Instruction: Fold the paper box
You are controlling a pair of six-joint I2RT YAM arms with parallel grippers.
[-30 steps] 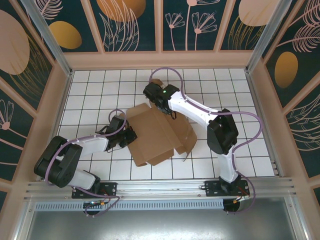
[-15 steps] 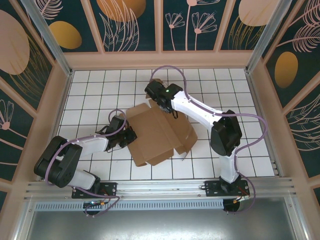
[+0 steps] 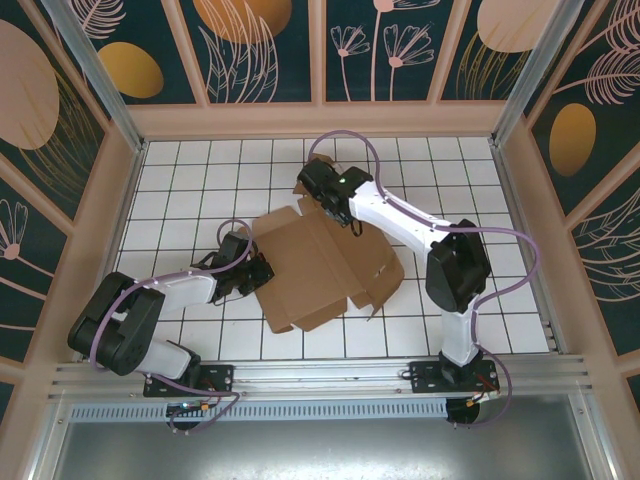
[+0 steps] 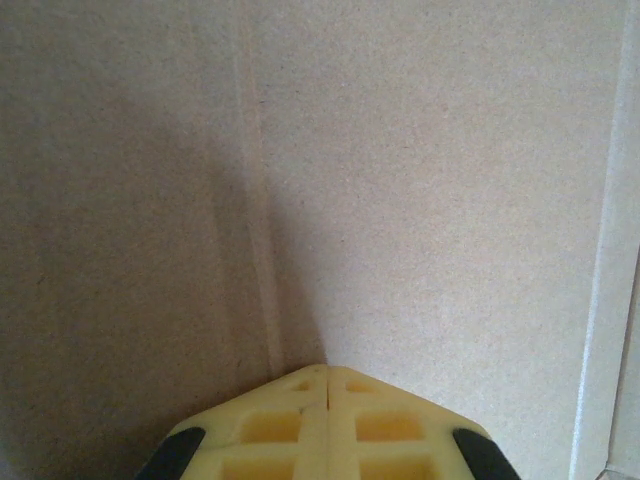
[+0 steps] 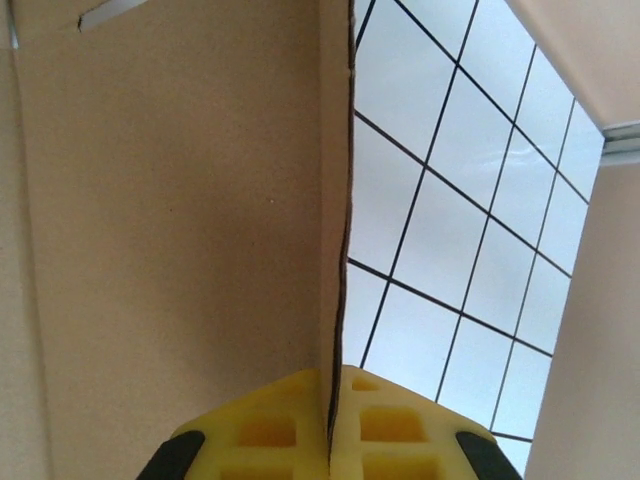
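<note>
flap-folding step: the paper box (image 3: 320, 265) lies mostly flat mid-worktop (image 3: 490, 300), right claw (image 5: 330, 385) pinching its far flap's edge, left claw (image 4: 327, 372) pressed together against its left panel; next, likely, hinging that flap over its crease.

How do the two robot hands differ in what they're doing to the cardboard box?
The right gripper pinches an edge of the paper box between its fingers. The left gripper has nothing between its fingers, and its tips face a flat panel. The right gripper is at the box's far side, the left gripper at its left side. Both are shut, with yellow fingers.
</note>
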